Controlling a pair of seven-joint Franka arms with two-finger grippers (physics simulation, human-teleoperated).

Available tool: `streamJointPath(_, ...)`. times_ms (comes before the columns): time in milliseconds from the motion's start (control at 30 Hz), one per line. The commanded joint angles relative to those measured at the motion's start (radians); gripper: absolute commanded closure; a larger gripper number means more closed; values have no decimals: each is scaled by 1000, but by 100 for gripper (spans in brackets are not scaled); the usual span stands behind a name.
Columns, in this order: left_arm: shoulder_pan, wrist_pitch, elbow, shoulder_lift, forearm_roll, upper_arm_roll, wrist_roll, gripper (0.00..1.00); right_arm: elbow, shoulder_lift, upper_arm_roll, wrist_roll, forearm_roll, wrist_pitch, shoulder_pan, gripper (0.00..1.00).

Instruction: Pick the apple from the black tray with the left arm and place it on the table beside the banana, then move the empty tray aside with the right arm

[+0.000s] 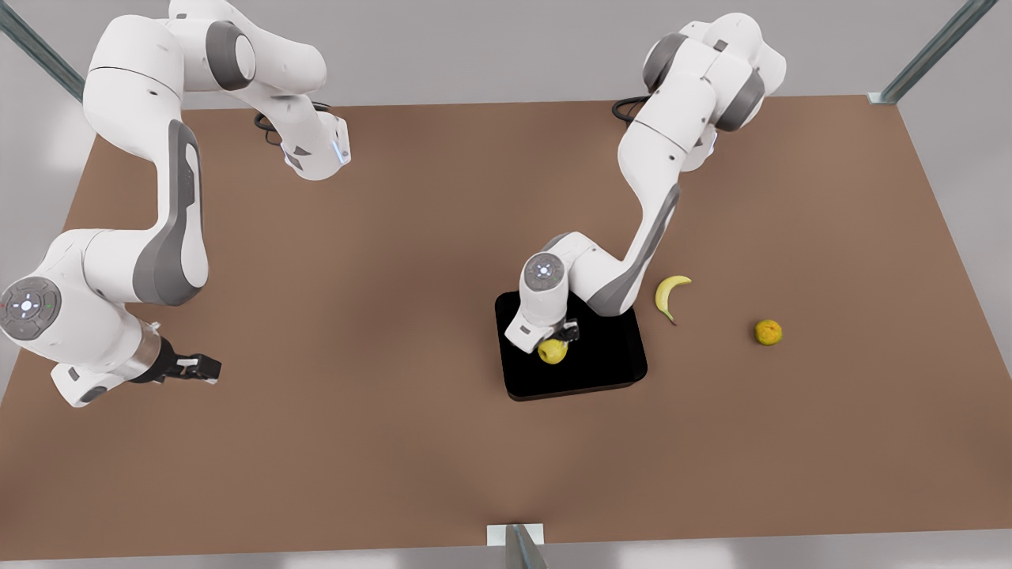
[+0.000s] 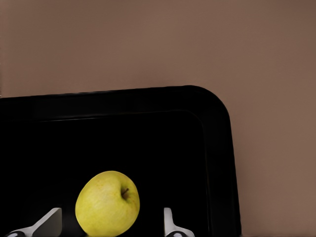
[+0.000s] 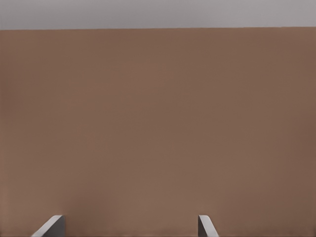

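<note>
On the black tray (image 1: pixel 585 371), toward its edge on the front view's left, sits the apple (image 1: pixel 553 351). My left gripper (image 1: pixel 558 335) hangs right over it, fingers (image 2: pixel 169 222) spread wide, one on each side of the fruit with a gap on both sides; no contact seen. In the left wrist view the apple (image 2: pixel 107 203) is round, yellow-green, its stem dimple tipped toward one finger and partly upward. No long axis to speak of.

Tray: glossy, shallow, low rim, rounded corners; it sits slightly skewed to the tabletop's edges. Nothing else in it apart from the apple.

Banana (image 1: pixel 670 295) lies on the tabletop (image 1: pixel 379 261) just beside the tray, on the front view's right. Long axis runs roughly from far to near, curve bowing toward the tray, dark stem tip at the near end. Further to the front view's right, well apart, a rougher orange-yellow round fruit (image 1: pixel 768 332).

My right gripper (image 1: pixel 207 368) waits at the front view's left, well apart from the tray, held high over bare tabletop, fingers (image 3: pixel 207 227) spread, holding nothing.

Surface: matte brown, flat. Grey walls behind; metal frame struts (image 1: pixel 933 49) at the corners.
</note>
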Motion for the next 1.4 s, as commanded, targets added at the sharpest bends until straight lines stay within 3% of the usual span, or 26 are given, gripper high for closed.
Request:
streamJointPath(0,3,69,-38,-14,32,0,-181,0,1,-1,0,7,0,-12,1,0)
streamJointPath(1000,26,157,-101,46,86,1,-192,0,1,8,-5,24,7,0,-2,0)
streamJointPath(1033,27,157,-101,46,86,1,-193,3,1,8,-5,22,5,0,-2,0)
streamJointPath(1067,27,157,-101,46,84,1,-196,25,1,8,-6,18,5,0,-4,0)
streamJointPath(1200,29,146,-103,42,86,1,-187,26,1,8,-5,18,2,0,-4,0)
streamJointPath(1367,118,-214,-104,-162,26,-2,164,25,1,8,-6,18,2,0,-4,0)
